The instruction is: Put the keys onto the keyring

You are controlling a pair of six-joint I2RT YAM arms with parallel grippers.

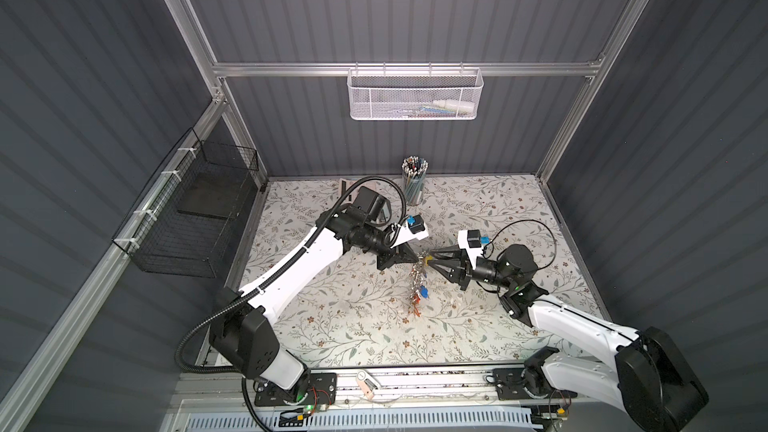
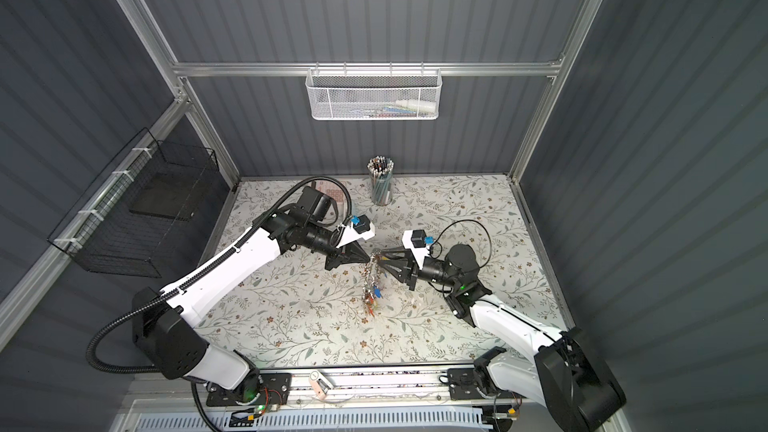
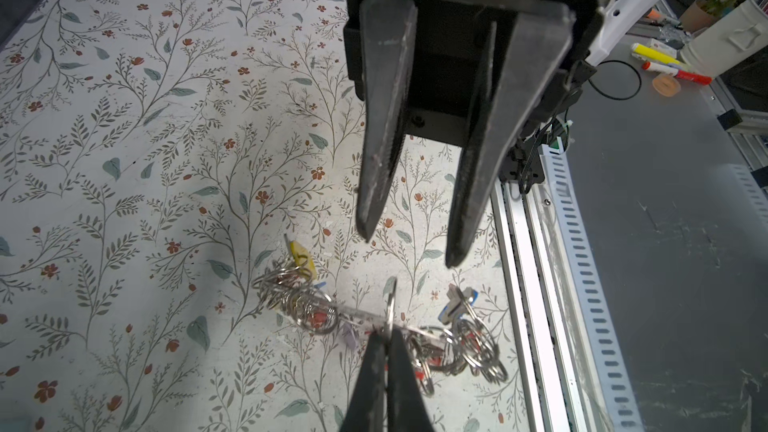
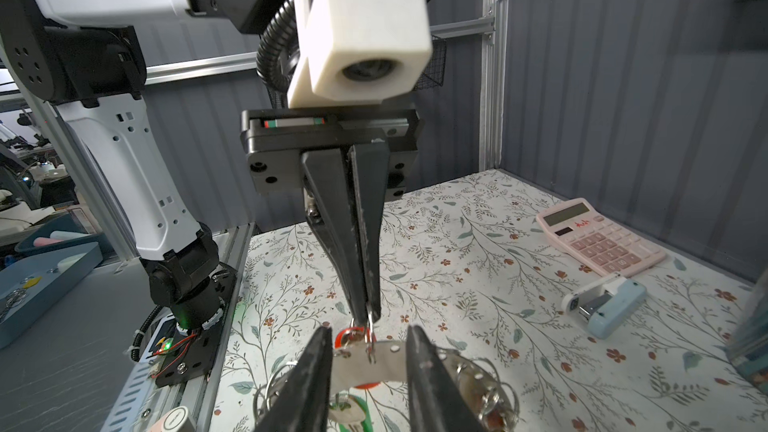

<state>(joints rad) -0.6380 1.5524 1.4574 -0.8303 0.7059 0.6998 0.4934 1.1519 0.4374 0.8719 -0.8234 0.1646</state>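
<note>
grey metal keyring (image 4: pixel 380 361) sits just beyond the spread fingers of right hand (image 3: pixel 410 251). left hand (image 4: pixel 369 317) pressed shut, pinching a split ring (image 3: pixel 390 305) at its rim. tagged keys (image 1: pixel 417 288) bunched along it, over mid-bench (image 1: pixel 332 326).

You had the black left pincer (image 1: pixel 416 258) closed at the top of a bunch of small silver keys (image 1: pixel 417 288) with blue and orange tags, which trailed from it toward the front of the floral-patterned bench (image 1: pixel 332 326). Your black right pincer (image 1: pixel 429 257) faced it tip to tip, its fingers apart beside the bunch's top. A clear cup of pencils (image 1: pixel 414 184) stood at the bench's back edge.
</note>
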